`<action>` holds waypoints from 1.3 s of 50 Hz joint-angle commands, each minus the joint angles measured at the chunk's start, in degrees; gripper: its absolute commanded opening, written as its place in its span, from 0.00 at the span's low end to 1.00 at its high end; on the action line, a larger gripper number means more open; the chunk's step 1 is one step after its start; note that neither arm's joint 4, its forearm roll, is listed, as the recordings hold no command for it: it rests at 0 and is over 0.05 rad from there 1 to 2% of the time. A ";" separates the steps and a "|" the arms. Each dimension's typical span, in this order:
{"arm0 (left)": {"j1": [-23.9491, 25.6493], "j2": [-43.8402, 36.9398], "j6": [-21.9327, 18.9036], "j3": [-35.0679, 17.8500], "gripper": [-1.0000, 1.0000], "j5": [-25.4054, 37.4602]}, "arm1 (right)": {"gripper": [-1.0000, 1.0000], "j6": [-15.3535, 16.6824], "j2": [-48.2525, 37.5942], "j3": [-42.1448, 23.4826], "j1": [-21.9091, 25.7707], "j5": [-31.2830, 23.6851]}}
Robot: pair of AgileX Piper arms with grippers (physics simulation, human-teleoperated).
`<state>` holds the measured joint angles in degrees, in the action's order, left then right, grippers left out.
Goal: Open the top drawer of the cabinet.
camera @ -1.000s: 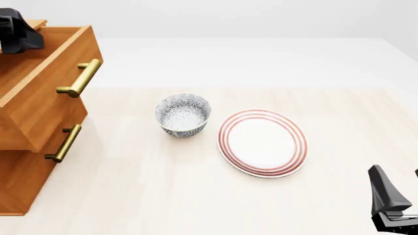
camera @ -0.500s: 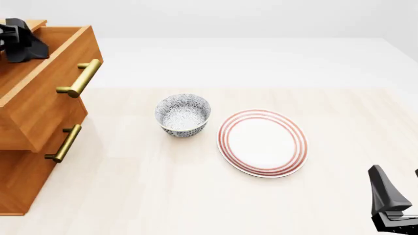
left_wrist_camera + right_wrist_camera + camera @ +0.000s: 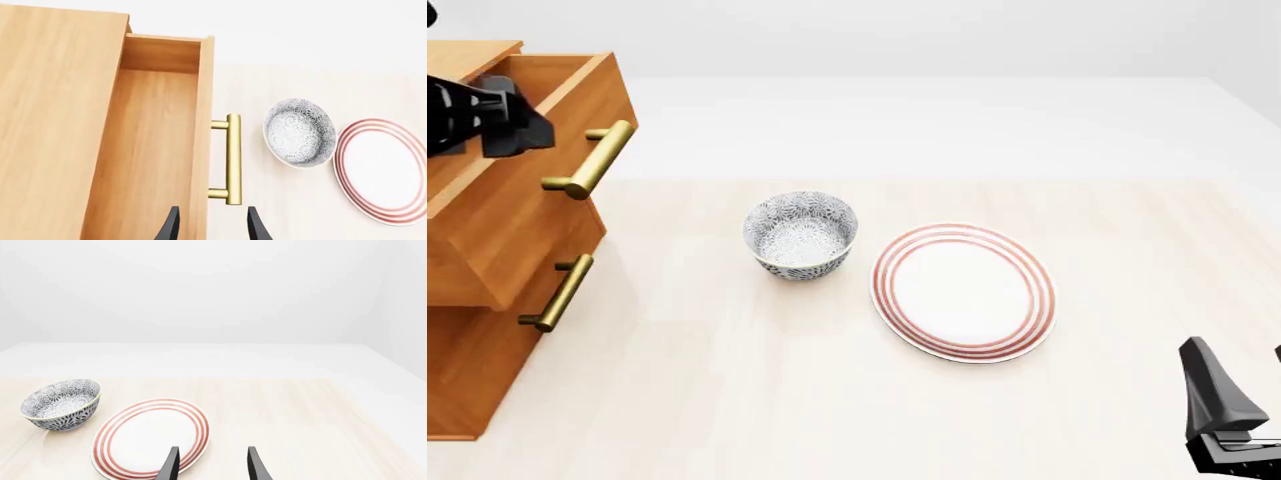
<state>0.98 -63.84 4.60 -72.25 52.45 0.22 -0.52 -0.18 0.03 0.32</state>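
The cabinet [image 3: 467, 380] stands at the table's left edge, and its flat top [image 3: 53, 125] fills one side of the left wrist view. Its top drawer [image 3: 521, 200] is pulled out, showing a bare wooden inside [image 3: 153, 150]. The drawer's brass handle [image 3: 590, 160] [image 3: 232, 159] is free. My left gripper [image 3: 507, 125] [image 3: 210, 227] hovers open above the drawer, near its front board, holding nothing. My right gripper [image 3: 1228, 420] [image 3: 210, 467] stands open low at the near right, far from the cabinet.
A patterned bowl [image 3: 801, 234] [image 3: 61, 405] sits mid-table just right of the cabinet. A red-ringed white plate [image 3: 964, 291] [image 3: 150, 437] lies beside it. A lower drawer with its own brass handle [image 3: 558, 293] stays shut under the top one.
My left gripper has moved from over the back of the drawer toward its front board and handle. The drawer, bowl, plate and right arm have not moved.
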 commanded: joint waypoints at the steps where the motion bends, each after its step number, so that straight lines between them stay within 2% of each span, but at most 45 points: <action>1: -0.33 -0.27 -0.05 2.85 1.00 -2.19 | 1.00 0.00 0.01 0.00 0.00 0.00; 11: -0.30 -0.21 -0.40 3.81 1.00 -2.25 | 1.00 -0.01 0.00 0.00 0.00 0.00; 18: 2.37 -1.02 0.66 4.27 1.00 -2.87 | 1.00 0.00 0.00 0.00 -0.01 0.00; 43: 4.37 -2.35 0.04 4.90 1.00 -3.39 | 1.00 0.01 0.01 0.00 0.00 0.00; 65: 10.57 -3.52 0.80 4.80 1.00 -3.77 | 1.00 -0.01 0.00 0.00 0.01 0.00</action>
<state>8.83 -66.74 5.23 -67.41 48.87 0.23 -0.52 -0.18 0.03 0.32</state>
